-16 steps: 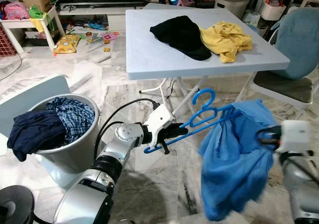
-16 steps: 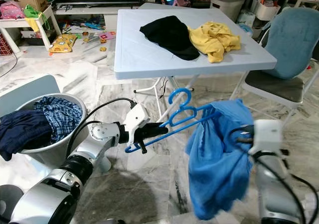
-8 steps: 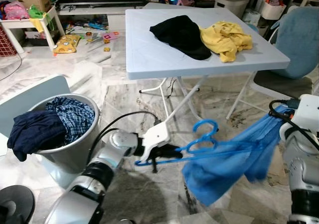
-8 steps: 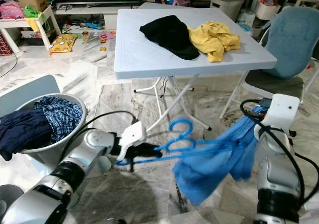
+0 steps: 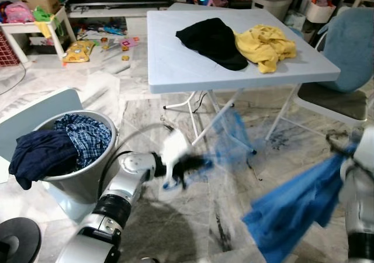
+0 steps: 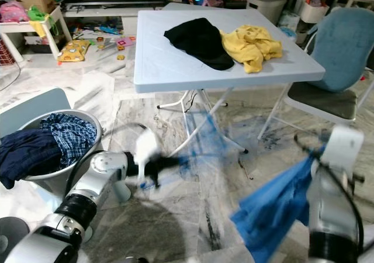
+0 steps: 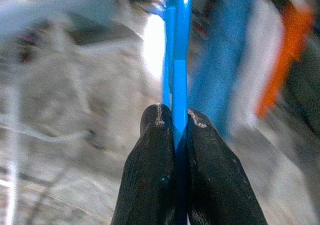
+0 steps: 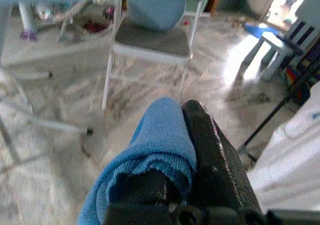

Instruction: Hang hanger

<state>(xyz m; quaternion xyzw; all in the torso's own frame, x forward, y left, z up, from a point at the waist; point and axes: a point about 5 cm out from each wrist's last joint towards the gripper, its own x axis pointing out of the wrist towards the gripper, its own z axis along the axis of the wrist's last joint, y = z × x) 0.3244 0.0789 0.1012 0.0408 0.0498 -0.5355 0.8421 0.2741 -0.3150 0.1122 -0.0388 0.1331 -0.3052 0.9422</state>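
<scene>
Blue plastic: 1 hanger [image 7: 178, 60] clamped in the left gripper [image 7: 175, 135]. The right gripper [image 8: 175, 135] pinches 1 blue cloth [image 5: 298, 207]. 2 garments lie on the table [image 5: 175, 64].

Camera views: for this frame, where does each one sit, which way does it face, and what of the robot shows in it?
Left and right eye views: on the head, looking forward and down at the white table, laundry bin and floor; both silver arms show, the left gripper blurred.
Left wrist view: along its own fingers, pinched on the blue hanger.
Right wrist view: along the right gripper, shut on the blue garment, towards the blue chair.
Shared: eye and right wrist views both show the garment and chair.
</scene>
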